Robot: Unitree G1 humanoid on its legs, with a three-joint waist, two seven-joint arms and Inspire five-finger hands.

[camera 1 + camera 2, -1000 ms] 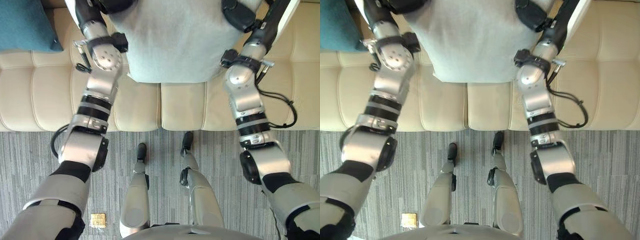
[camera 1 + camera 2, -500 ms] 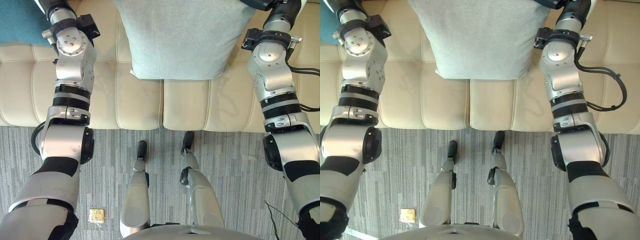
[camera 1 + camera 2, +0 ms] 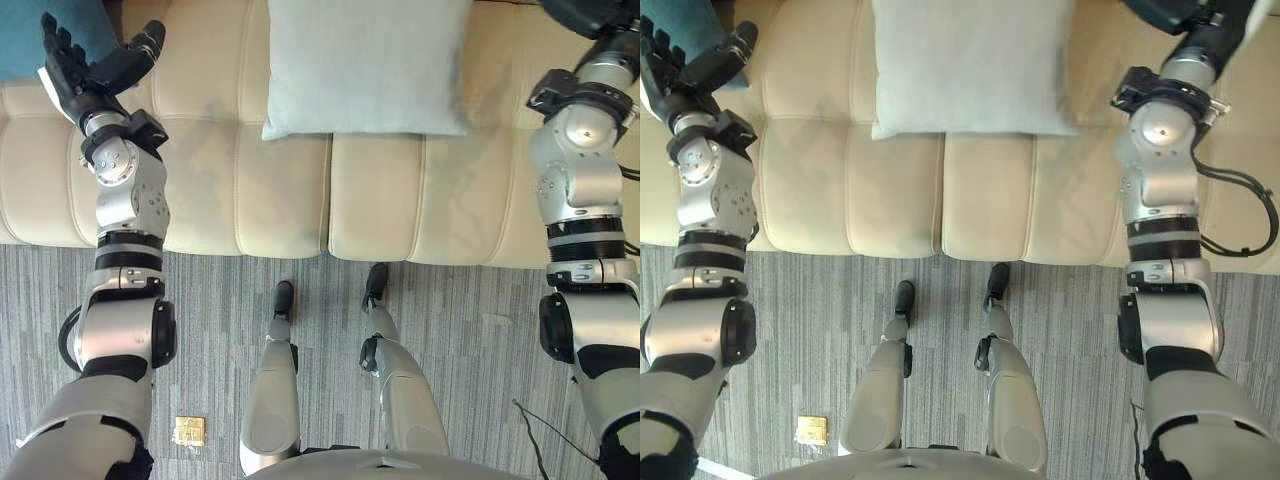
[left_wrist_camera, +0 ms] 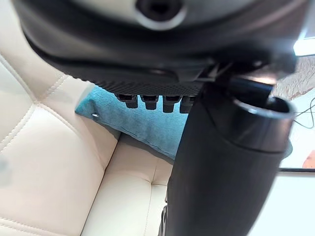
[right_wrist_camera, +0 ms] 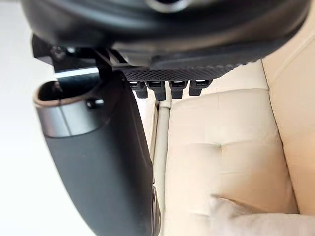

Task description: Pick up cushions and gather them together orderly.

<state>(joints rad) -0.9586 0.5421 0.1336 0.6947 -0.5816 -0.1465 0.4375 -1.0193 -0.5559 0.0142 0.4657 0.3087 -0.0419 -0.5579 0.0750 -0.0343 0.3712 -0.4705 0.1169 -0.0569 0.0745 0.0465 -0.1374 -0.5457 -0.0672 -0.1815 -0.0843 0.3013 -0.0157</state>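
A light grey cushion (image 3: 365, 65) leans against the cream sofa's backrest, at the middle of the seat, with no hand on it. A teal cushion (image 3: 18, 45) rests at the sofa's far left end, also in the left wrist view as the teal cushion (image 4: 142, 123) just past the fingers. My left hand (image 3: 85, 70) is held above the seat in front of the teal cushion, fingers straight and spread, holding nothing. My right hand (image 3: 1180, 12) is over the sofa's right part, beside the grey cushion's corner (image 5: 246, 216), its fingers (image 5: 170, 88) straight and empty.
The sofa's front edge runs across the view, with grey striped carpet (image 3: 480, 330) below it. A small golden square thing (image 3: 191, 431) lies on the carpet at the lower left. Bare seat panels lie either side of the grey cushion.
Both hands have let go of the grey cushion, which now stands on the seat. The arms have swung apart, the left toward the teal cushion, the right toward the sofa's right end.
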